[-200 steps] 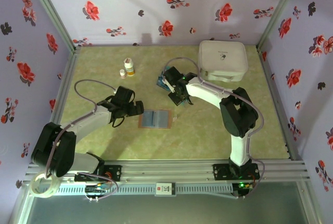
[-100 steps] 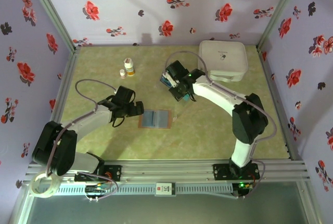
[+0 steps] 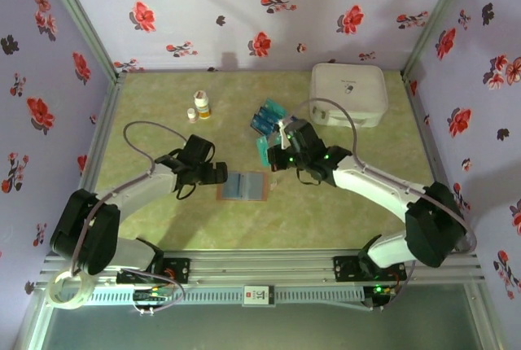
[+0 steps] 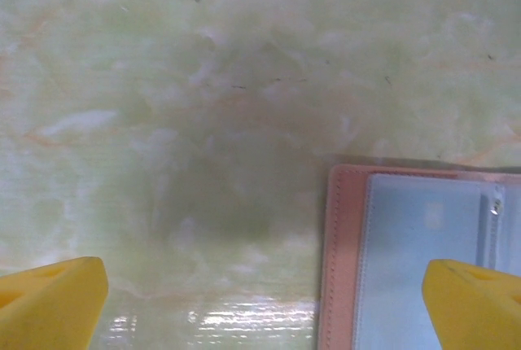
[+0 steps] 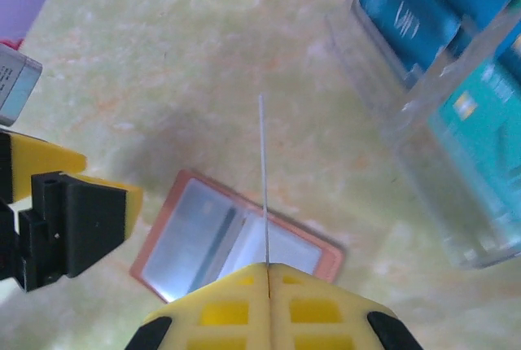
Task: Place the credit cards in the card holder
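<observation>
Overhead, the wrist's edge-on card [image 3: 262, 151] shows teal.

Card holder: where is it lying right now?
In the top view the card holder lies open, just right of the left gripper and down-left of the right gripper.

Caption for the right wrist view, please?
Right fingers pinch one credit card edge-on above the open card holder, spare cards boxed alongside.
</observation>
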You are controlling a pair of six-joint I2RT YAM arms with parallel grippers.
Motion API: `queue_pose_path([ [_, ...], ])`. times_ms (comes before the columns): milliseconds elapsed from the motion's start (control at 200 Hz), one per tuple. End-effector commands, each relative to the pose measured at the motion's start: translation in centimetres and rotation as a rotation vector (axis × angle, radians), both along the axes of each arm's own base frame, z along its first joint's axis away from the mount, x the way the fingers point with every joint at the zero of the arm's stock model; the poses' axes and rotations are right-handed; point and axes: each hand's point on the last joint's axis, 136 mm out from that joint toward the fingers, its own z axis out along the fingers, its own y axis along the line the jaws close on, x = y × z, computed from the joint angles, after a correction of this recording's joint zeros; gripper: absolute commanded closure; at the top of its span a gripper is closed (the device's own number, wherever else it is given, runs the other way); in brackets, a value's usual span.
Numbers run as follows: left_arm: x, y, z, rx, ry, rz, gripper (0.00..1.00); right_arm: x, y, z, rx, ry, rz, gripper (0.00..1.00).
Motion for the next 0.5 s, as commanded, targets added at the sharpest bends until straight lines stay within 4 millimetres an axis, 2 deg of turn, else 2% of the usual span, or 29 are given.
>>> queue_pose_path([
  [0, -0.7, -0.2, -0.6, 0.054, -0.001, -0.044, 0.00, -0.3, 2.7, 2.4, 0.264, 0.008, -0.049, 1.00],
  [235, -1.4, 0.2, -1.2, 0.139, -0.026, -0.053, 0.00, -2.5, 4.8, -1.4, 0.274, 0.041, -0.060, 1.00],
  [495, -1.8, 0.1, -1.9, 0.173, -0.035, -0.065, 0.00, -3.2, 4.5, -4.1, 0.300, 0.068, -0.118, 1.00],
])
